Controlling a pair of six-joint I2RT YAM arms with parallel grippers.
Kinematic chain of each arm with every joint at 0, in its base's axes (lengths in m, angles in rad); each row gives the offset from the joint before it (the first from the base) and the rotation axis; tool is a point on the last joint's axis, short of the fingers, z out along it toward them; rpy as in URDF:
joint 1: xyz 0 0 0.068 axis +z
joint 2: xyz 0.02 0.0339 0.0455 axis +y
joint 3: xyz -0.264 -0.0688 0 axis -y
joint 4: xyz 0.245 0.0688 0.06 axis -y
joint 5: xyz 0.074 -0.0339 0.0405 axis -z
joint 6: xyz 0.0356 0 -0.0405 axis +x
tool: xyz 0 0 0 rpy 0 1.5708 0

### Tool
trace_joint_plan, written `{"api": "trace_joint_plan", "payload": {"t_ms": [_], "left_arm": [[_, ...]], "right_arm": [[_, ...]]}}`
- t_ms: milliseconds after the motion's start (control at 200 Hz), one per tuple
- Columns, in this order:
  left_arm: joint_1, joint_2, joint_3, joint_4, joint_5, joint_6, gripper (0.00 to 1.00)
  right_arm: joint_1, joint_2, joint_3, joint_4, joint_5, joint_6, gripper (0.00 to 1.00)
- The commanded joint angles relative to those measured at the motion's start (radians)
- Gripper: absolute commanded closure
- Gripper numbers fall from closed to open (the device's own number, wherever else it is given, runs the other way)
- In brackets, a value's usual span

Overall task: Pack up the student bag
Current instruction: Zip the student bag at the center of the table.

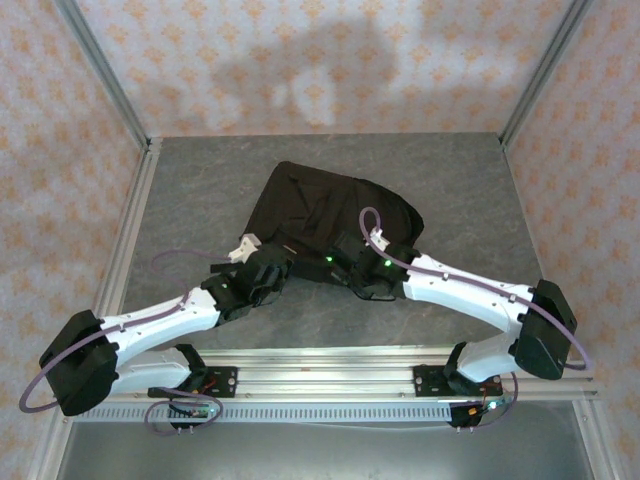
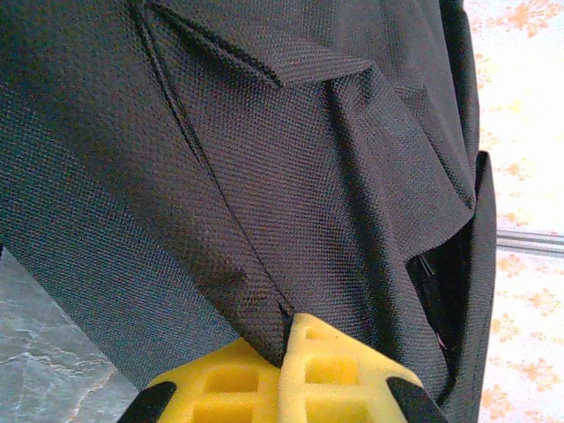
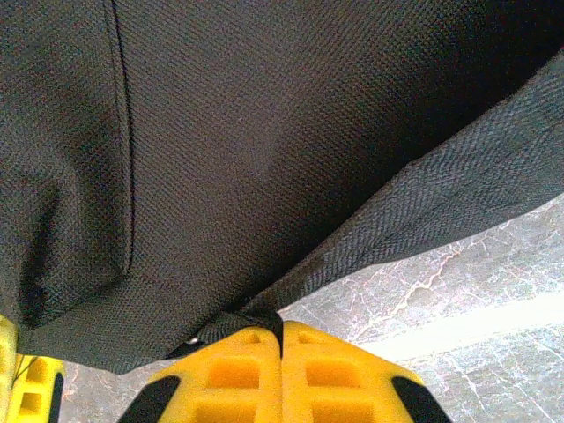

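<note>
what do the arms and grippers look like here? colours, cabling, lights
The left arm and right arm: white shells, black joint housings, a purple cable looping along each, a green light near each wrist. The left gripper and right gripper: yellow fingers with waffle-grid faces, black edge pieces.

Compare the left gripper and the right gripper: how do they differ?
On the student bag, the left gripper pinches a fold at near left; the right gripper pinches a fabric edge further right, bare table beside it. The left gripper reaches in from the left, the right gripper from the right. Both are shut on black fabric.
</note>
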Motion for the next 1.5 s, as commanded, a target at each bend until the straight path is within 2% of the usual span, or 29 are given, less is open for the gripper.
{"api": "trace_joint_plan", "payload": {"t_ms": [0, 150, 445, 656, 931, 991, 1071, 1211, 1321, 1421, 1496], "left_arm": [[0.008, -0.033, 0.033, -0.109, -0.148, 0.053, 1.0], [0.008, -0.026, 0.03, -0.115, -0.168, 0.07, 1.0], [0.008, 0.011, 0.042, -0.138, -0.177, 0.091, 1.0], [0.017, 0.005, 0.043, -0.157, -0.192, 0.097, 1.0], [0.021, 0.014, 0.05, -0.164, -0.189, 0.11, 1.0], [0.021, 0.019, 0.053, -0.156, -0.18, 0.111, 1.0], [0.021, 0.026, 0.057, -0.146, -0.162, 0.114, 1.0], [0.021, 0.02, 0.057, -0.119, -0.127, 0.125, 1.0], [0.021, 0.01, 0.062, -0.114, -0.111, 0.13, 1.0], [0.021, 0.007, 0.069, -0.11, -0.097, 0.133, 1.0], [0.021, 0.01, 0.072, -0.103, -0.083, 0.134, 1.0]], "right_arm": [[-0.035, -0.03, -0.032, -0.128, 0.059, -0.014, 1.0], [-0.053, -0.021, -0.013, -0.153, 0.052, -0.07, 1.0], [-0.09, 0.082, 0.141, -0.336, 0.011, -0.281, 1.0], [-0.113, 0.072, 0.144, -0.373, -0.035, -0.338, 1.0], [-0.143, 0.063, 0.159, -0.406, -0.032, -0.41, 1.0], [-0.143, 0.068, 0.172, -0.373, -0.085, -0.458, 1.0], [-0.145, 0.071, 0.186, -0.297, -0.224, -0.575, 1.0], [-0.143, 0.01, 0.186, -0.226, -0.288, -0.675, 1.0], [-0.143, -0.037, 0.172, -0.18, -0.329, -0.76, 0.75], [-0.144, -0.058, 0.13, -0.134, -0.342, -0.784, 0.62], [-0.144, -0.052, 0.095, -0.081, -0.402, -0.763, 0.55]]}}
